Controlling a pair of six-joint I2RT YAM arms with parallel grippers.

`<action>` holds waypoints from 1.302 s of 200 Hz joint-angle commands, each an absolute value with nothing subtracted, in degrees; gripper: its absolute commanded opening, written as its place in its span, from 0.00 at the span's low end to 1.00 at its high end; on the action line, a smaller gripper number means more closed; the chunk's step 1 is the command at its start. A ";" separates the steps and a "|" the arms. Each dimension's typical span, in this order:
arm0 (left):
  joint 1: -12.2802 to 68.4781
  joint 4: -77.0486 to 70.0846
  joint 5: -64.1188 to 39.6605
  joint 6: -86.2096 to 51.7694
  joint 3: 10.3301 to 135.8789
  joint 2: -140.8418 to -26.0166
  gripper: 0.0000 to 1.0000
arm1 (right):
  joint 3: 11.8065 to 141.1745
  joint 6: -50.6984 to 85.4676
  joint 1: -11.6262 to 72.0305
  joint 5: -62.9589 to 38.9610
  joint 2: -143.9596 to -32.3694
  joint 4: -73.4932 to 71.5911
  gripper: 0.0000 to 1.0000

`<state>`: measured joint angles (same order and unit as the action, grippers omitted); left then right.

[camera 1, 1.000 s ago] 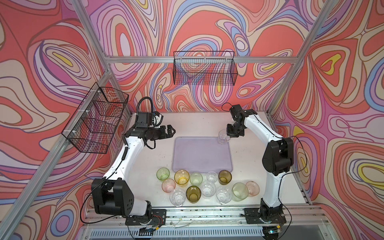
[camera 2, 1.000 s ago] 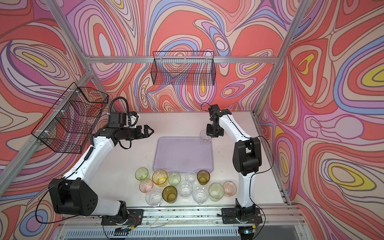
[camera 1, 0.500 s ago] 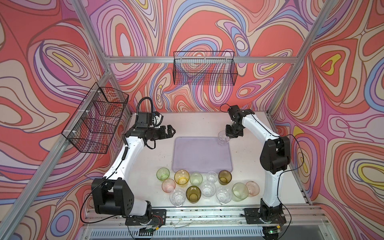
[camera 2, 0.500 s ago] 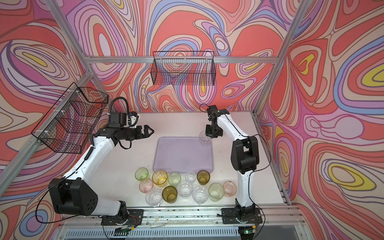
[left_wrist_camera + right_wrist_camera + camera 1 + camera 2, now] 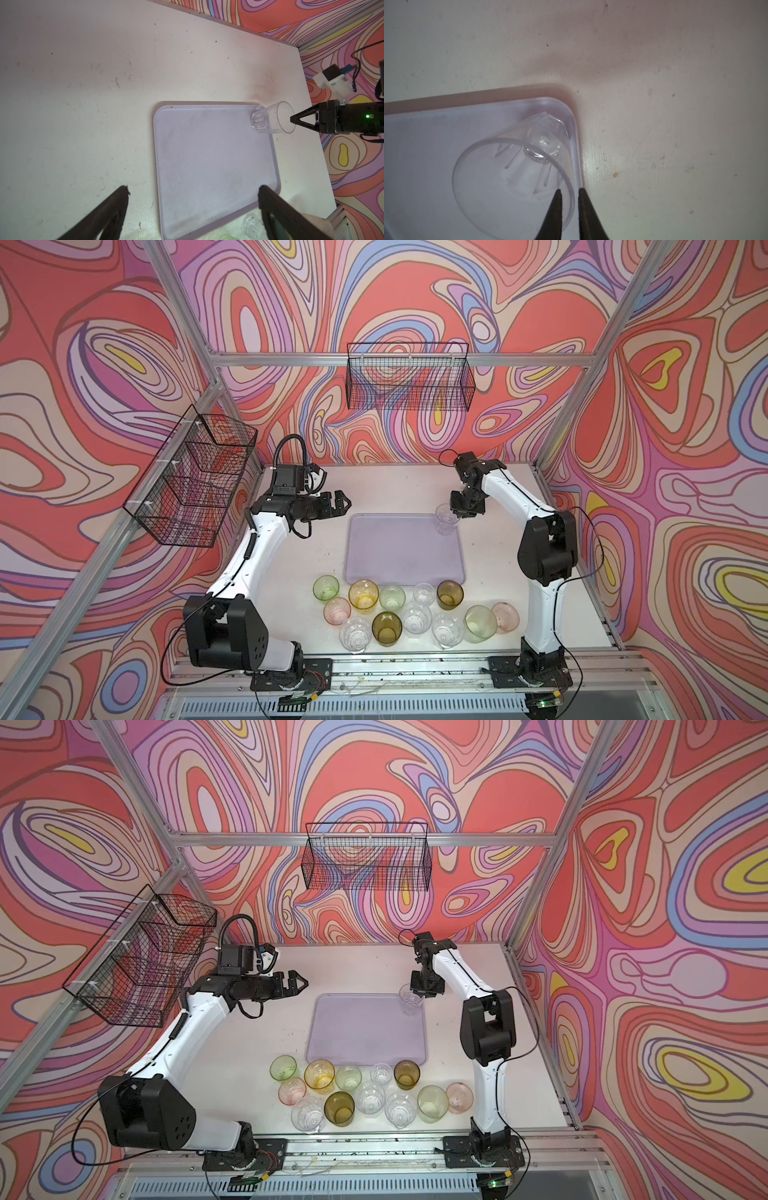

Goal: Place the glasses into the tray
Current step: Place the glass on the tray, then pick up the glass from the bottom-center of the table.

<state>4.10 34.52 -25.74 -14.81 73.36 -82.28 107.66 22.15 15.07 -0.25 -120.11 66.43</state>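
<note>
Now the clear glass (image 5: pixel 445 523) is seen standing upright on its base inside the tray (image 5: pixel 399 560). It is tucked into the corner at the tray's 1 o'clock, just beside the rim on both sides.

The right gripper (image 5: pixel 570 190) is poised at the mouth of the glass, reached in from 1 o'clock. Its fingers (image 5: pixel 553 214) are set astride the glass wall, one inside the mouth and one outside. The tips are parted only narrowly, and a sliver of space is seen on each side of the wall. As far as the right wrist view shows, the wall is straddled rather than pinched.

Compared with a second ago, the glass is found at the same corner of the tray. The right arm's elbow is shifted a little towards 9 o'clock, closer to the tray. No change is seen in the left arm.

The left gripper (image 5: pixel 344 504) is held above the table (image 5: pixel 395 489) at the tray's 10 o'clock, its jaws spread wide with nothing between them.

Twelve other glasses (image 5: pixel 386 626) are grouped on the table at the tray's 6 o'clock, all outside the tray. Their places are unchanged from the earlier frame.
</note>
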 commanded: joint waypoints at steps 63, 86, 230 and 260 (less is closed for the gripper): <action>4.17 36.11 -27.28 -14.68 74.09 -83.11 1.00 | 108.82 21.24 15.29 0.18 -115.98 66.61 0.28; 4.21 35.84 -28.37 -14.71 74.40 -83.20 1.00 | 108.43 20.24 15.60 0.11 -113.49 67.64 0.29; 4.14 36.93 -28.47 -14.80 75.50 -84.20 1.00 | 89.83 13.27 20.85 -1.97 -92.43 72.77 0.36; 4.22 36.83 -28.58 -14.77 75.41 -83.91 1.00 | 85.50 12.53 23.58 -4.38 -88.56 71.73 0.39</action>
<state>4.10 34.96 -27.73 -14.83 73.43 -83.46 88.36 13.78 21.39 -2.26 -91.90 71.79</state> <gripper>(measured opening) 0.999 0.370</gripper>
